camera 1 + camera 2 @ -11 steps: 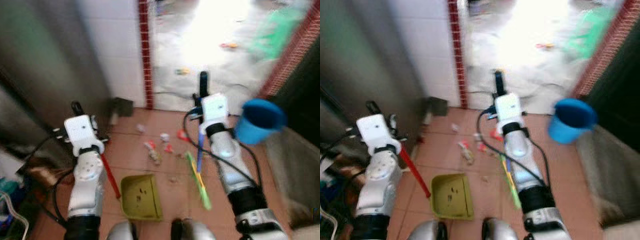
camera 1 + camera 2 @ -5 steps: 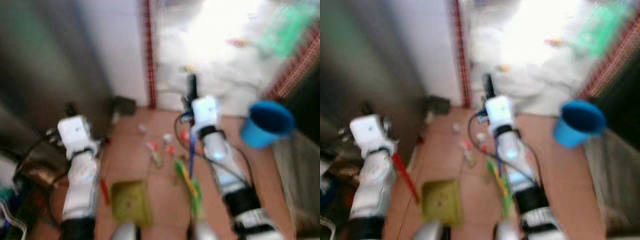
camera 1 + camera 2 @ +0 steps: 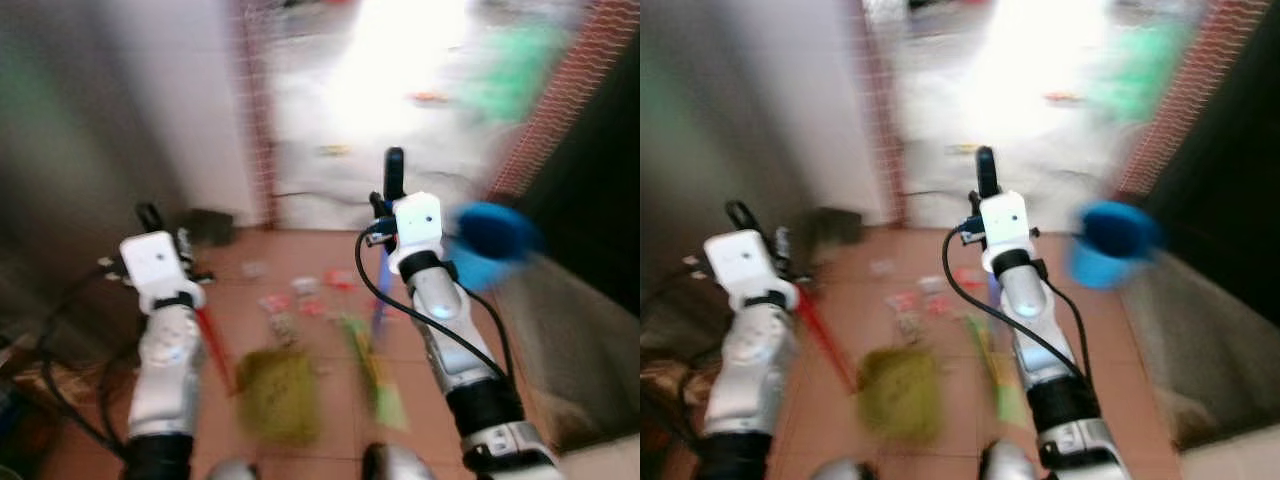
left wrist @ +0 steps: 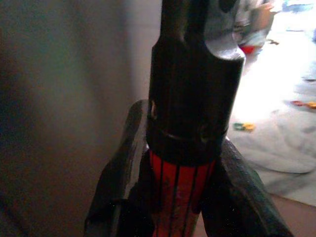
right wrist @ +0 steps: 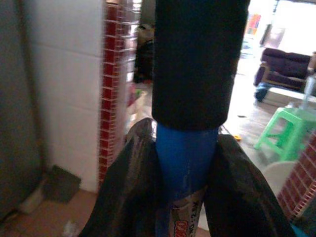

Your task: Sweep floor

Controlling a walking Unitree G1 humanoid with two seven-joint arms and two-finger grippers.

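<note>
right claw [image 5: 185, 163] grips one broom [image 5: 197, 64] | left claw [image 4: 180, 182] grips one dustpan [image 3: 278, 393]

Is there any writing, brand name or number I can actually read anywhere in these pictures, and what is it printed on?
None can be read for certain.
Label on the blue broom handle, held in the right gripper: red rounded letters, perhaps "OO", cut off at the picture's edge, unreadable.
Red dustpan handle, held in the left gripper: plain black lines, no writing.

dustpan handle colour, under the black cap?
Red with dark lengthwise stripes, clearest in the left wrist view: handle clamped in the left end effector.
</note>
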